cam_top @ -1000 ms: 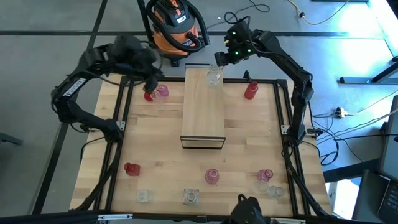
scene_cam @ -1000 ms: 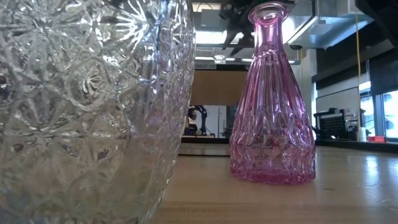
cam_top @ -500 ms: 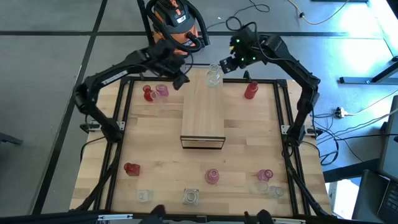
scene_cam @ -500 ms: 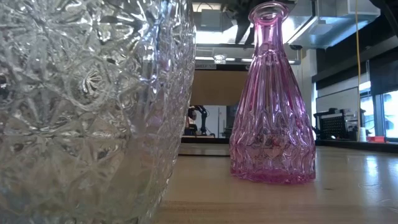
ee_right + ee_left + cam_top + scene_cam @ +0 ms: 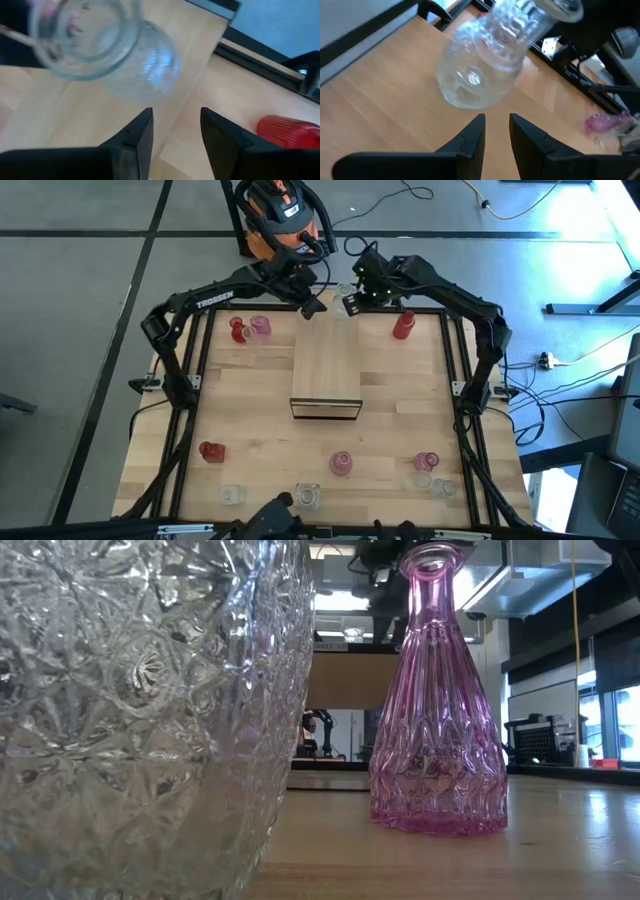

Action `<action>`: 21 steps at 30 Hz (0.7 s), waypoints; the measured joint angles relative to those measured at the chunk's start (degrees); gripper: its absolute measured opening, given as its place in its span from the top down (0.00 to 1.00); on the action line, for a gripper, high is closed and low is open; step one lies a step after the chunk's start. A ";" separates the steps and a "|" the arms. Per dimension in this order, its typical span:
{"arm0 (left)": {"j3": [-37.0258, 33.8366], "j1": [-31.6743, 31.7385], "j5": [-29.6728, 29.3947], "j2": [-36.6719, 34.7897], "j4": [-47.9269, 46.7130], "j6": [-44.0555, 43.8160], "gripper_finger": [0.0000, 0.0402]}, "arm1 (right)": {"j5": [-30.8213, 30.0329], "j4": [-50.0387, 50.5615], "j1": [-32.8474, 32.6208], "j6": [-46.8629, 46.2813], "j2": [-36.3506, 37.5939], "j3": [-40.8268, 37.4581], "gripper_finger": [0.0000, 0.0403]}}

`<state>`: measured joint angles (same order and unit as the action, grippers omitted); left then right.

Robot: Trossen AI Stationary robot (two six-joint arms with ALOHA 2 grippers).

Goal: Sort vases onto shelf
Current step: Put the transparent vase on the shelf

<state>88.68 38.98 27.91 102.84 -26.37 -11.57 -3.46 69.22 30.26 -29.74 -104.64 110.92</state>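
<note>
The clear vase (image 5: 343,299) stands upright at the shelf's (image 5: 327,358) far end, between the two grippers: the empty, narrowly parted left gripper (image 5: 314,308) just to its left, the released right gripper (image 5: 355,302) at its right.

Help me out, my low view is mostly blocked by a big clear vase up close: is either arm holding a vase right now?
Observer: No. The right gripper is open, its fingers stopped just short of a clear vase standing at the far end of the shelf.
Operator: And the left arm?
Observer: The left gripper faces that same vase from the other side, with nothing between its fingers.
</note>
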 joint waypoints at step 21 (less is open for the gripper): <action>0.09 -0.11 -3.13 1.82 9.55 -2.74 0.80 | -0.59 -3.60 0.13 -0.23 0.00 -0.09 0.64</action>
<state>88.77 38.87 24.78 104.66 -16.83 -14.31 -4.05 65.63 30.39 -29.97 -104.64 110.83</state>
